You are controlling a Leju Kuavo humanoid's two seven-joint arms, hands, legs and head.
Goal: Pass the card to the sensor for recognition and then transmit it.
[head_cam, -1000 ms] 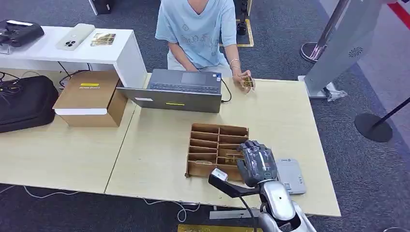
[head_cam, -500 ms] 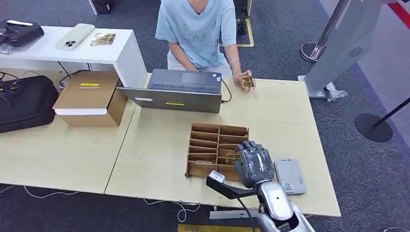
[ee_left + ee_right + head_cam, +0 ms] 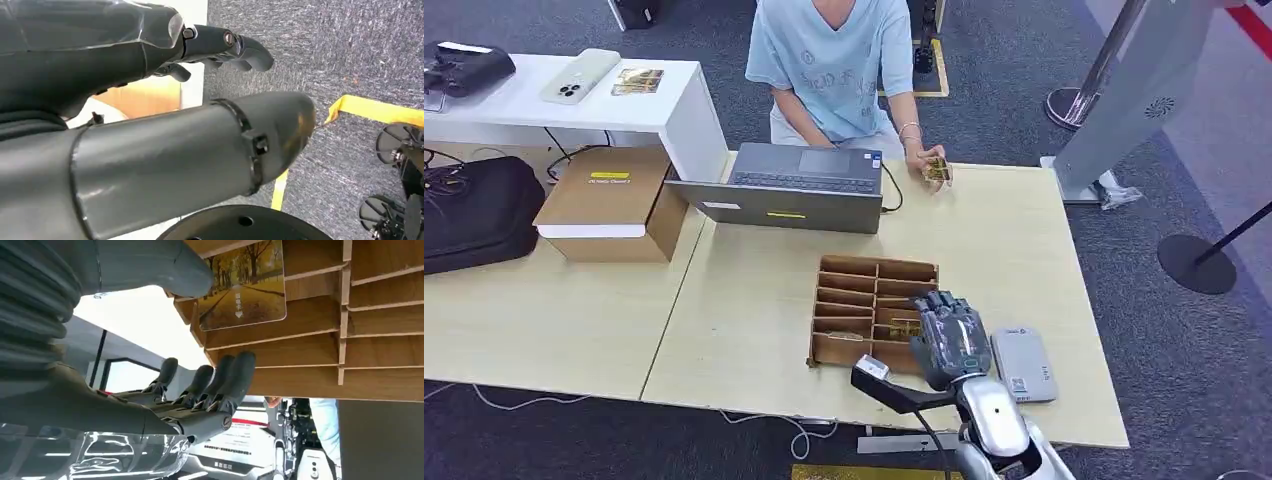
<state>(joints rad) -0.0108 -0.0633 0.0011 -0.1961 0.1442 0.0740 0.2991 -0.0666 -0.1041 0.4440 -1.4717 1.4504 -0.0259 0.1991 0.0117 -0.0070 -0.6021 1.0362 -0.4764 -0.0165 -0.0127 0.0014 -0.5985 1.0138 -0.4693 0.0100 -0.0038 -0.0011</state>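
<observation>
Card: glossy autumn-avenue card [image 3: 243, 287] stands in the near right slot of the brown wooden divider tray [image 3: 854, 300].
Right hand [image 3: 950, 338]: fingers [image 3: 227, 382] spread, empty, beside the card.
Advice: pinch its free edge, lift straight, carry right to the grey flat sensor [image 3: 1023, 364].

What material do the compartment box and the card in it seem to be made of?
Compartment box: probably thin wood or plywood, matte brown, with visible grain and slotted dividers in the right wrist view. Card: likely glossy plastic or coated paper, printed with an autumn tree photo and rounded corners.

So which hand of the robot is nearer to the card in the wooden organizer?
Right. The right hand is at the wooden organizer, its thumb by the card. The left hand hangs toward the floor.
</observation>
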